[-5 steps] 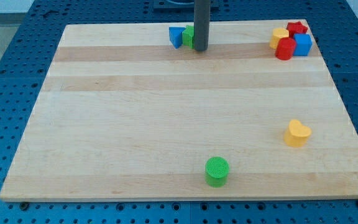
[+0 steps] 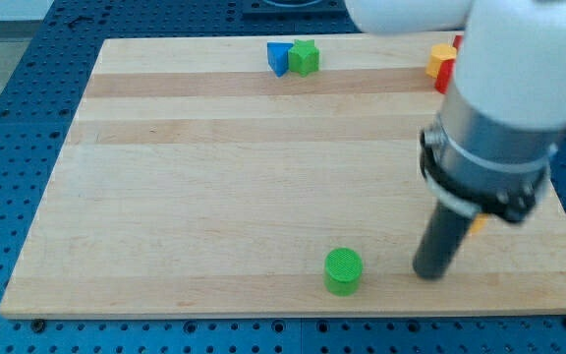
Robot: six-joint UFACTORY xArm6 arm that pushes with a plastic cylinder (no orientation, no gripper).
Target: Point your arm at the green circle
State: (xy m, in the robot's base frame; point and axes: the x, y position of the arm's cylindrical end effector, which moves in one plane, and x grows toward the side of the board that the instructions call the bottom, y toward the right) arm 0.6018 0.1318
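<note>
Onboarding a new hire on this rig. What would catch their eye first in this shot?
First, the bulky white and grey arm filling the view's right, hiding most of the blocks behind it. Its dark rod ends at my tip, on the pale wooden board just to the view's right of the green circle block, with a small gap. At the view's top, a blue block sits against a green block.

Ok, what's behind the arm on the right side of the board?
A sliver of a yellow block peeks out beside the arm, and yellow and red blocks show near the top. Anything else there is covered.
</note>
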